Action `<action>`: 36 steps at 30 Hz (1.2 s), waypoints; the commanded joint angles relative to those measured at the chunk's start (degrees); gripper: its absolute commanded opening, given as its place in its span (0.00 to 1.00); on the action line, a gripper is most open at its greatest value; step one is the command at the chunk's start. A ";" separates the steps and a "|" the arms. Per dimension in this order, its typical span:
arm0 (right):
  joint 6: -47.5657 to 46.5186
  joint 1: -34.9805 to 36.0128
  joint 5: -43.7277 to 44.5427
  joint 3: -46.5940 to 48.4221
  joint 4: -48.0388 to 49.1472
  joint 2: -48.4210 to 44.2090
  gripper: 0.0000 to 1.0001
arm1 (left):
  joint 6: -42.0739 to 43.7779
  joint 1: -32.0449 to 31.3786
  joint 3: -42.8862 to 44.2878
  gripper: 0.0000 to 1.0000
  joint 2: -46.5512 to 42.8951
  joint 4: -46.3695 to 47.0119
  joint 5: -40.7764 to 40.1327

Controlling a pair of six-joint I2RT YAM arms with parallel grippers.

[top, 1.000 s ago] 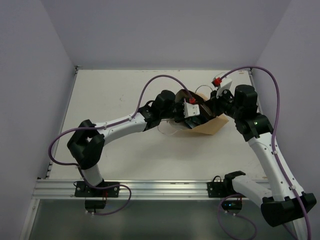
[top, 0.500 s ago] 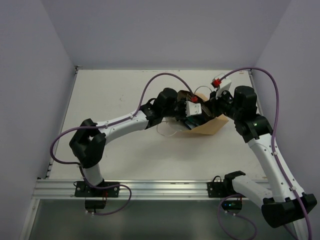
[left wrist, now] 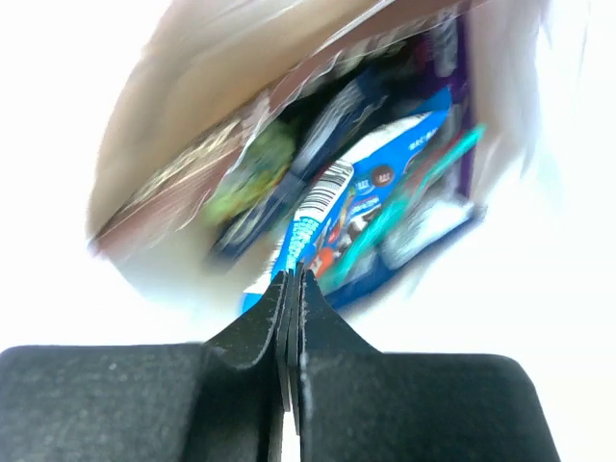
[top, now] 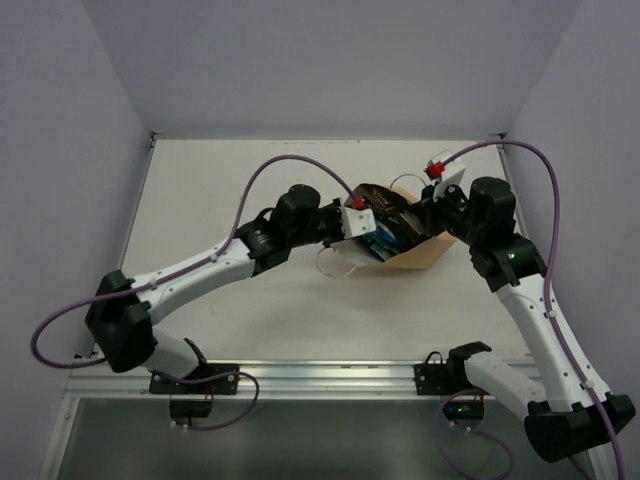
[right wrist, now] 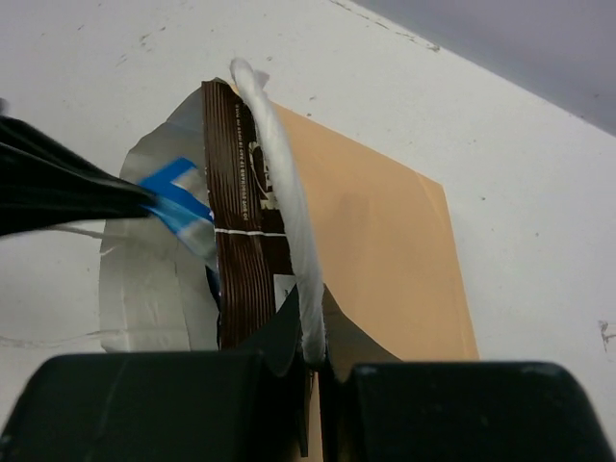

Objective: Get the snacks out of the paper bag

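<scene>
The tan paper bag (top: pixel 425 252) lies on its side at the back right of the table, mouth to the left. My left gripper (top: pixel 366 228) is at the mouth, shut on the edge of a blue snack packet (left wrist: pixel 358 197), as the left wrist view (left wrist: pixel 292 281) shows. A dark brown packet (right wrist: pixel 245 260), a teal pouch (left wrist: pixel 423 183) and other wrappers lie in the mouth. My right gripper (right wrist: pixel 315 351) is shut on the bag's upper white cord handle (right wrist: pixel 284 207), holding the mouth up; it sits over the bag in the top view (top: pixel 420 215).
The bag's other white cord handle (top: pixel 335 262) trails on the table left of the mouth. Purple cables loop over both arms. The table's back wall (top: pixel 320 70) stands close behind the bag.
My left arm has drawn back to the left, and the blue packet it has shut on is still in the bag mouth. The right gripper stays on the handle.
</scene>
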 commanded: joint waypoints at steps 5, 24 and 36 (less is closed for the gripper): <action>0.34 0.23 5.18 -1.11 3.73 -2.01 0.00 | -8.92 9.14 -17.42 0.00 -26.34 1.38 -13.67; 0.96 0.14 5.44 0.82 3.12 -0.16 0.00 | -37.41 14.11 -17.38 0.89 -22.50 4.02 -19.80; 2.80 0.23 6.06 1.61 2.50 0.19 0.00 | -47.01 -4.88 2.24 0.65 -0.80 11.93 -23.86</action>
